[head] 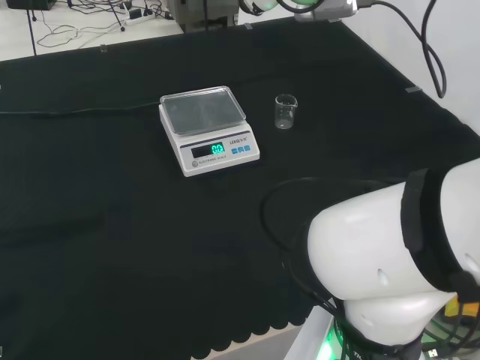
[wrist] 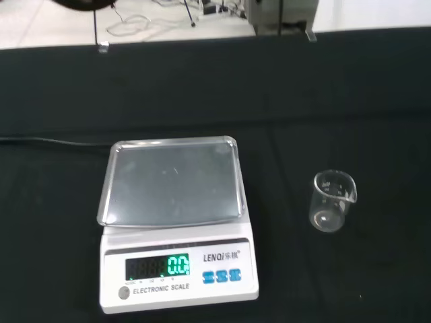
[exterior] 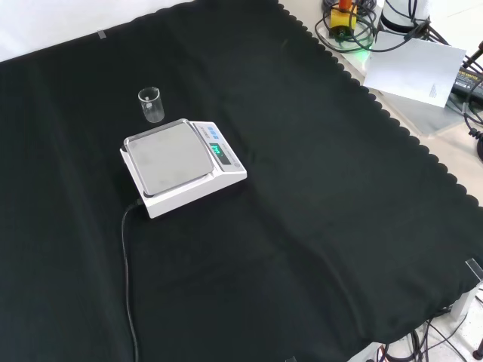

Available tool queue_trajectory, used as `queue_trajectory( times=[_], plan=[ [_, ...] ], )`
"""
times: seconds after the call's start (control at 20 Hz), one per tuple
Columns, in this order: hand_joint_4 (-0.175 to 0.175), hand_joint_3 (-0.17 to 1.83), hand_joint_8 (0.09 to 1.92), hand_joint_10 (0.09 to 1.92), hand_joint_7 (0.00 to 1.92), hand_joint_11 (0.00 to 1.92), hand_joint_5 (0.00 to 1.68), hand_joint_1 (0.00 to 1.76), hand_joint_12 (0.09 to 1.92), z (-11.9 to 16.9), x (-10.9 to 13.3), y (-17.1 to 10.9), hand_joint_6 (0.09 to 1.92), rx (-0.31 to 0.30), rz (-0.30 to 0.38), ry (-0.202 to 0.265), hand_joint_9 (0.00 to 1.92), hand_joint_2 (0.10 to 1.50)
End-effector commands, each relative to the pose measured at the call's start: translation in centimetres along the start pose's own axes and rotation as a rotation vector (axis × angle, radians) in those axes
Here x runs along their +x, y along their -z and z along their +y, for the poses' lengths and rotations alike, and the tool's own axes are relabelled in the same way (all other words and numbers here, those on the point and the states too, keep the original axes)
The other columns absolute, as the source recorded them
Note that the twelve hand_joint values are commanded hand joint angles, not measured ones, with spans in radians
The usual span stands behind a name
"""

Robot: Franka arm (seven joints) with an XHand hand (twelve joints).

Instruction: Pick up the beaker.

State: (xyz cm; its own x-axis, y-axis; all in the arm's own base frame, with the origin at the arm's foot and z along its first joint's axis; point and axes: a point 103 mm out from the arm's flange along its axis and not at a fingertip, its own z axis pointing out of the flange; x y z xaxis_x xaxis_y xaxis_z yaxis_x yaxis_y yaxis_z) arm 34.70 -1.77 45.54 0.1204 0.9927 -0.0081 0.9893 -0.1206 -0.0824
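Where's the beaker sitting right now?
The beaker stands upright on the black cloth, just right of the scale in the head view, apart from it.

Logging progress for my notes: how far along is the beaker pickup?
Nothing looks done yet. The beaker stands upright on the black cloth, beside the scale and apart from it, looking empty. All of it is left: the reach, the grasp and the lift.

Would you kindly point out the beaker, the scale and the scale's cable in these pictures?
beaker (wrist: 332, 202): wrist view, on its clear glass wall.
scale (head: 203, 112): head view, on the middle of its metal pan.
cable (exterior: 127, 271): front view, on its run across the cloth.
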Motion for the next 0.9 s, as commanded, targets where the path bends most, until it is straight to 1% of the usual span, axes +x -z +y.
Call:
queue_trajectory(
  times=[0.05,0.15,0.25,0.3,0.45,0.6,0.7,0.9],
  plan=[
    [0.008,0.55,0.64,0.71,0.50,0.10,0.63,0.67,1.47,4.8,-0.9,-2.1,0.60,0.064,-0.074,0.015,0.60,0.76],
    [0.007,0.55,0.64,0.71,0.50,0.10,0.63,0.67,1.47,6.4,0.0,-2.8,0.60,0.084,-0.062,0.004,0.60,0.76],
    [0.007,0.55,0.64,0.71,0.50,0.10,0.63,0.67,1.47,7.9,0.2,-3.5,0.60,0.096,-0.033,-0.001,0.60,0.76],
    [0.007,0.55,0.64,0.71,0.50,0.10,0.63,0.67,1.47,8.6,-0.7,-4.0,0.60,0.100,-0.001,-0.001,0.60,0.76],
    [0.006,0.55,0.64,0.71,0.50,0.10,0.63,0.67,1.47,10.6,-2.5,-5.6,0.60,0.127,0.020,-0.013,0.60,0.76],
    [0.006,0.54,0.63,0.71,0.50,0.10,0.63,0.67,1.47,12.4,-4.3,-7.1,0.60,0.166,0.039,-0.022,0.60,0.76],
    [0.005,0.54,0.63,0.71,0.50,0.10,0.63,0.67,1.46,13.2,-5.3,-7.9,0.60,0.174,0.055,-0.025,0.60,0.76],
    [0.003,0.54,0.63,0.71,0.50,0.10,0.64,0.67,1.46,14.9,-6.8,-9.7,0.60,0.184,0.080,-0.049,0.59,0.76]
  ],
)
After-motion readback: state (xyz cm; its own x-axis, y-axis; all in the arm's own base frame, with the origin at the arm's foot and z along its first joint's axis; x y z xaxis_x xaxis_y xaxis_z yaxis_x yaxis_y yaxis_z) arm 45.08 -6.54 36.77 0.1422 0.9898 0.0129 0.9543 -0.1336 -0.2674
